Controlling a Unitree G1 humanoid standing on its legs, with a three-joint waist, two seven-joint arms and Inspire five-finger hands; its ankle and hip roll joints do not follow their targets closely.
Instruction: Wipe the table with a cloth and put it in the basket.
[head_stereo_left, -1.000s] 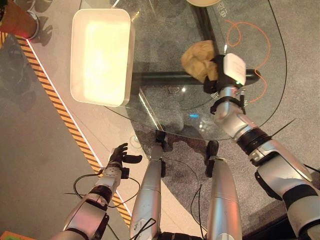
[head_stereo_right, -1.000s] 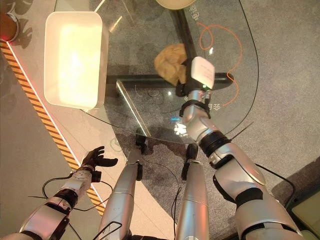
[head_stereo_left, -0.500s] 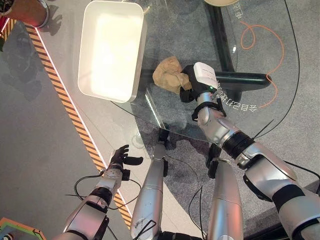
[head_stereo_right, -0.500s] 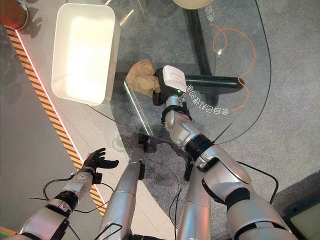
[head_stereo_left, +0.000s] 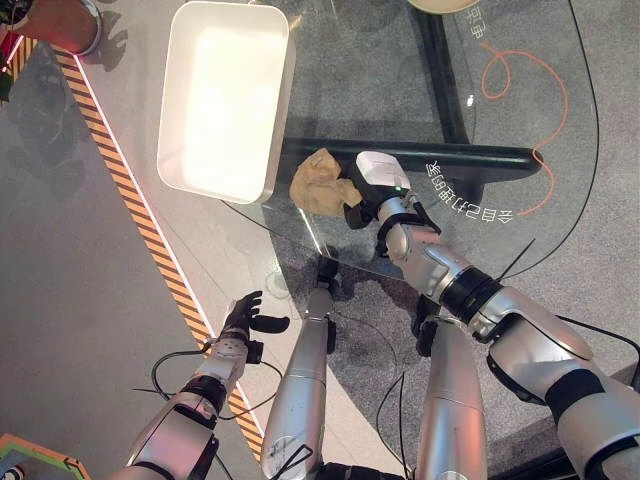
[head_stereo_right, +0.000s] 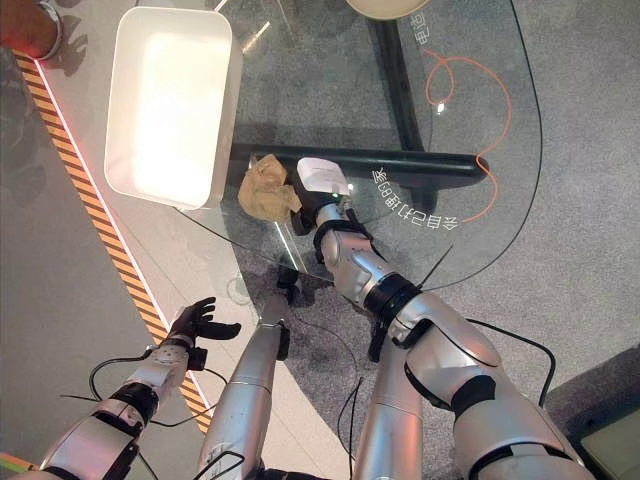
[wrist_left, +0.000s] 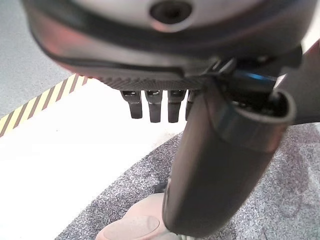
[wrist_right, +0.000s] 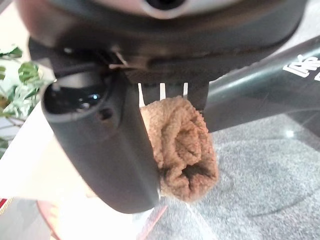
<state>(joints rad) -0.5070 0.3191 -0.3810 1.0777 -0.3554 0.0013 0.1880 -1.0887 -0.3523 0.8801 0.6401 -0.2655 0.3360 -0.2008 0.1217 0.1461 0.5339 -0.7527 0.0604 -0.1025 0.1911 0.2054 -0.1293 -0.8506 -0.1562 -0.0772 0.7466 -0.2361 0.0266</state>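
- I have the round glass surface (head_stereo_left: 500, 120) under me, its near edge curving just in front of the robot, with a dark frame bar showing through the glass
- The white rectangular basket (head_stereo_left: 178, 100) sits at the surface's left edge, partly hanging past the rim, and looks empty
- An orange printed line loops on the far right part of the glass, well apart from the work
- My right hand (head_stereo_left: 352, 190) is down on the glass near the front left edge, fingers (wrist_right: 165, 92) and thumb curled round the brown terry cloth (head_stereo_left: 316, 183), which bulges out toward the basket; the wrist view shows the cloth bunched in a roll between thumb and fingers
- The cloth is just beside the basket's near corner but not yet touching it or over it
- My left hand (head_stereo_left: 245, 318) hangs low over the floor by the striped hazard tape (head_stereo_left: 130, 230), fingers spread and relaxed, holding nothing
- My worry: the cloth is only held by one end, so a lift toward the basket could let it slip free and drop off the nearby edge, or the hand could nudge the overhanging basket off the glass
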